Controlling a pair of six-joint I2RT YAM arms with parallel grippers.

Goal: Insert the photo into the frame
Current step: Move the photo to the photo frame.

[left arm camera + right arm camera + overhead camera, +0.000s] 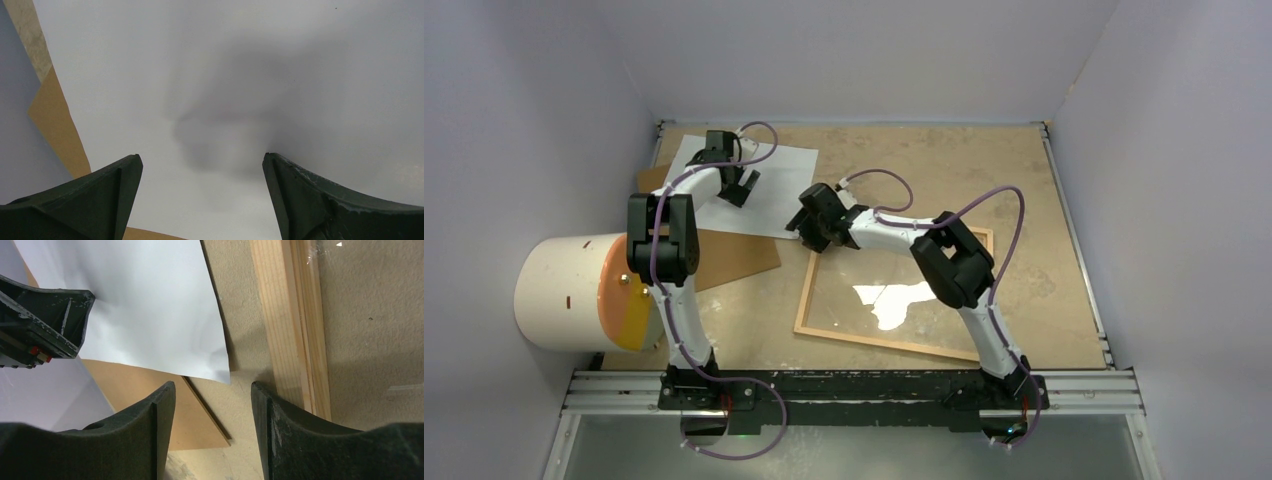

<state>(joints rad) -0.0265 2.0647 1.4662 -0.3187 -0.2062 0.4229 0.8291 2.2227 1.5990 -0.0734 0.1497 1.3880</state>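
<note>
Presently photo (779,190) lies white-side up, left of frame (806,290): thin, floppy, slick; probably best pinched at a corner. Over it left gripper (201,162) gapes wide; right gripper (212,387) half-open by its corner; both empty.

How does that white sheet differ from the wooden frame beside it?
The photo is an opaque sheet, white side up; the frame is a light-wood border around clear glass with glare on it. The photo lies partly on a brown board; the frame lies on the bare table. The photo sits far left, the frame nearer and to its right. Both are flat rectangles lying askew.
</note>
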